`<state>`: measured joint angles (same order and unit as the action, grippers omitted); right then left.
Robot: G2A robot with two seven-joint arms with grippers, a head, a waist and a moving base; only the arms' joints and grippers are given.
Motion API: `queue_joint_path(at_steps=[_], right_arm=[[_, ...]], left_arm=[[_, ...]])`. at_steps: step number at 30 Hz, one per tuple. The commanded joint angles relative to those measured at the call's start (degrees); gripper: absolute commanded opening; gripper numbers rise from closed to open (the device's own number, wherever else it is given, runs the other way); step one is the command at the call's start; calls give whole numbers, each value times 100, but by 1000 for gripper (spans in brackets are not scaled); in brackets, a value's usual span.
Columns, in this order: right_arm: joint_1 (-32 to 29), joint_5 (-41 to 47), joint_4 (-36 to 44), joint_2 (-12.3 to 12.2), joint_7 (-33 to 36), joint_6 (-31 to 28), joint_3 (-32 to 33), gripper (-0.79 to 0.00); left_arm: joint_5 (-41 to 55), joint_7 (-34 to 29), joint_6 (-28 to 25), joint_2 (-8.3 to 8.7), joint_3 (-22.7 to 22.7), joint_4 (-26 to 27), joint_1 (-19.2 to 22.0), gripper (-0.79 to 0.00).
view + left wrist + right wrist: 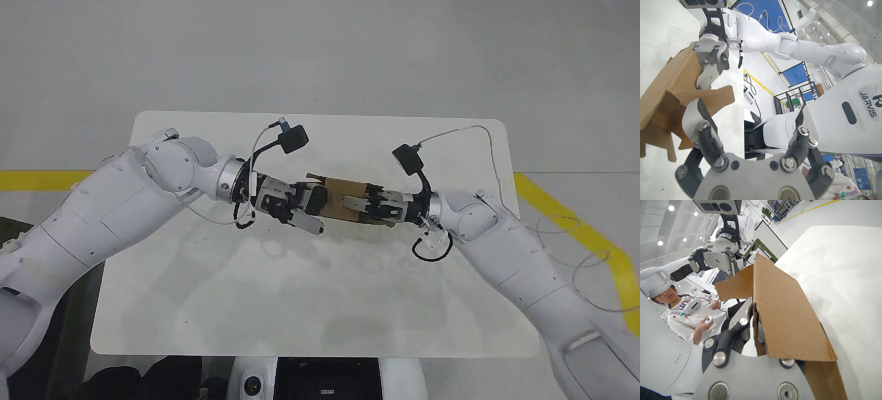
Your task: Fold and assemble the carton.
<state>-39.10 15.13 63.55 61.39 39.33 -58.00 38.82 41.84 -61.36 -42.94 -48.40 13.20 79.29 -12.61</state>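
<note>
Over the middle of the white table (200, 300), the brown cardboard carton (345, 193) is held between the two grippers, partly unfolded and open at its ends. The left gripper (310, 208) is at one end with its jaws spread wide, and one finger (694, 115) presses against a loose flap (719, 96). At the opposite end, the right gripper (373, 205) is clamped on the carton's wall.
</note>
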Motion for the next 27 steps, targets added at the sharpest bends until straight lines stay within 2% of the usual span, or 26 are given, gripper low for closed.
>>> queue_joint_path(at_steps=[1,12,27], right_arm=[[-22,-17,30,7,-5,0,21,-785],[-134,-107,107,-4,32,0,223,-785],[-263,16,309,-28,452,69,331,-785]], left_arm=[[25,-8,8,-30,-5,1,-6,0],[232,-32,32,-152,14,-180,-42,0],[402,-200,199,-88,291,-618,-240,0]])
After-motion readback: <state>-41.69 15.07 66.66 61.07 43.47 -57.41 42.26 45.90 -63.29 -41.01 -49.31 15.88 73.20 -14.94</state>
